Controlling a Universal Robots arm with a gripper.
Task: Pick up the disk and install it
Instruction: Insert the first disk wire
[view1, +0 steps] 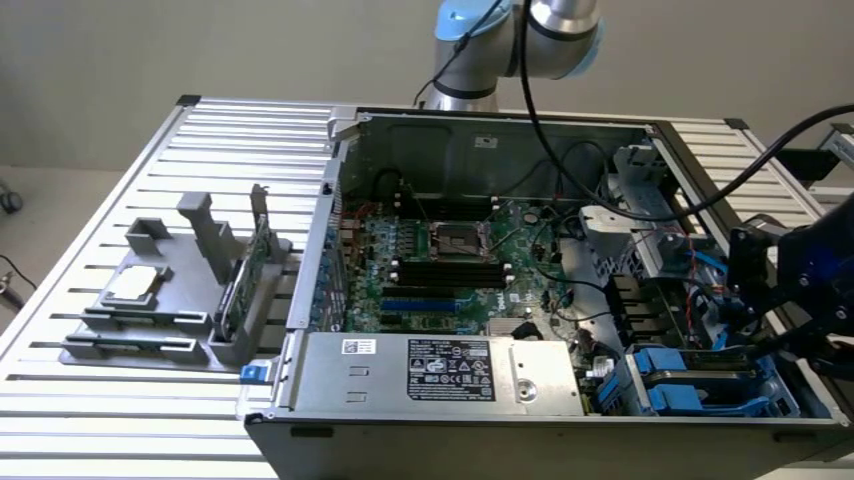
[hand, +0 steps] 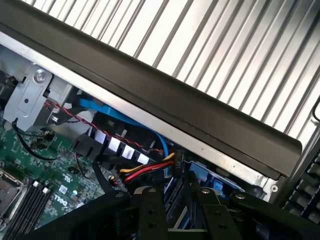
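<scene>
"Plain beige wall, and a ribbed aluminium table (view1: 80, 410) carrying everything. Why is the computer case (view1: 350, 118) lying on its side?"

"So the arm can come at it from above, I'd guess. The open side faces up, with the motherboard (view1: 441, 250) and power supply (view1: 441, 370) both reachable."

"And the grey rack (view1: 200, 345) at the exterior view's left?"

"Probably there to keep parts at known spots. It holds a square chip (view1: 134, 286) lying flat and a green card (view1: 248, 275) standing on edge."

"Where's the disk (view1: 667, 372)?"

"Down in the drive bay, at the case's corner on the exterior view's right. You can see its blue carrier. The gripper (view1: 765, 340) hangs just above it, near the red and yellow cables (hand: 145, 171)."

"Gripping it?"

"I can't tell whether it's spread or clamped. Something blue lies close in front of it."
</scene>
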